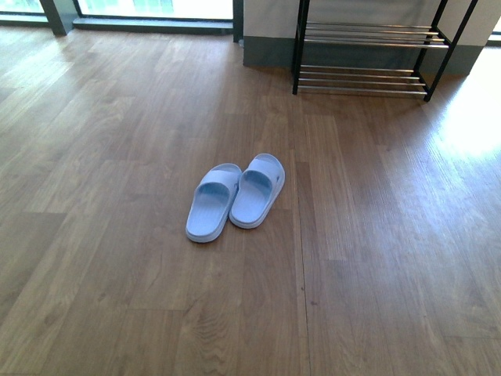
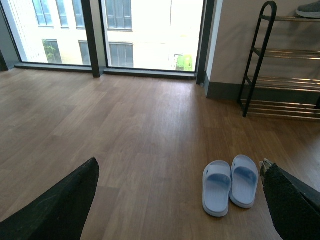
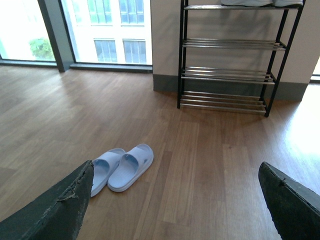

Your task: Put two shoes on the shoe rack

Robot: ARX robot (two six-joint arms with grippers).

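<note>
- Two light-blue slides lie side by side on the wooden floor (image 1: 109,157), near the middle of the front view. They are the left slide (image 1: 212,205) and the right slide (image 1: 258,190).
- Their inner edges touch. Both point toe-first away from the robot and are angled slightly to the right.
- The shoe rack (image 1: 368,59) stands against the far wall (image 3: 165,45), ahead and to the right, well apart from the slides. It has a black frame and shelves of shiny rods. The front view takes in only its two lowest shelves.
- The right wrist view shows four tiers. White soles sit on the top tier, cut by the picture's edge, and the left wrist view shows a grey sneaker (image 2: 310,10) on that tier.
- Tall windows (image 2: 150,35) with dark frames run along the far side, left of the rack.
- Only bare floorboards lie between the slides and the rack, and open floor surrounds the pair on every side.
- The left gripper (image 2: 178,164) hangs above the floor with its black fingers (image 2: 55,210) spread wide. It grips nothing and touches nothing. The slides show between the fingers, close by one of them in the picture.
- The right gripper (image 3: 175,166) is likewise spread wide, its fingers (image 3: 55,210) holding nothing. The slides show just beside one finger in the picture.
- Neither arm shows in the front view.
</note>
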